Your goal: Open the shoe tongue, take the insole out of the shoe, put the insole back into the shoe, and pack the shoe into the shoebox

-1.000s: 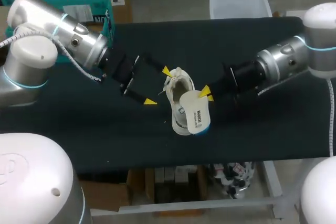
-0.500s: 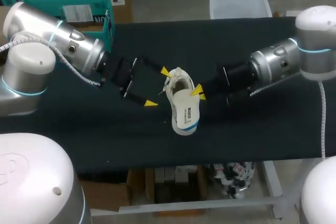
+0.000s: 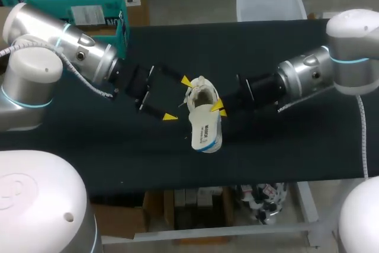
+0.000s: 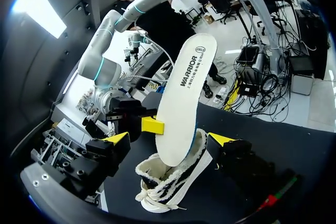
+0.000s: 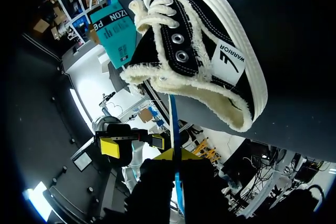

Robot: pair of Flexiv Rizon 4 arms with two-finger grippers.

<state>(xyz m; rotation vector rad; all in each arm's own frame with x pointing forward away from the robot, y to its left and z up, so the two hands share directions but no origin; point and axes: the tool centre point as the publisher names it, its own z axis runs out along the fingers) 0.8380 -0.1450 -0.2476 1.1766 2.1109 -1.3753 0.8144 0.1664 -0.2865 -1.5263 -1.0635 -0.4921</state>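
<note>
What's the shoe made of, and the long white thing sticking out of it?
The black low-top shoe looks like woven canvas with shiny metal eyelets, a white rubbery sole rim and fuzzy cream lining. The flat white insole is probably soft foam, matte, with a blue underside.

Black shoe [image 5: 210, 30], white sole, cream fleece lining; white insole [image 4: 184, 103], blue edge; black tabletop [image 3: 284, 146].

dark lettering printed along the insole [image 4: 185, 93], white patch [image 5: 227, 62] with lettering and a logo on the shoe [image 5: 202, 27] side
</note>
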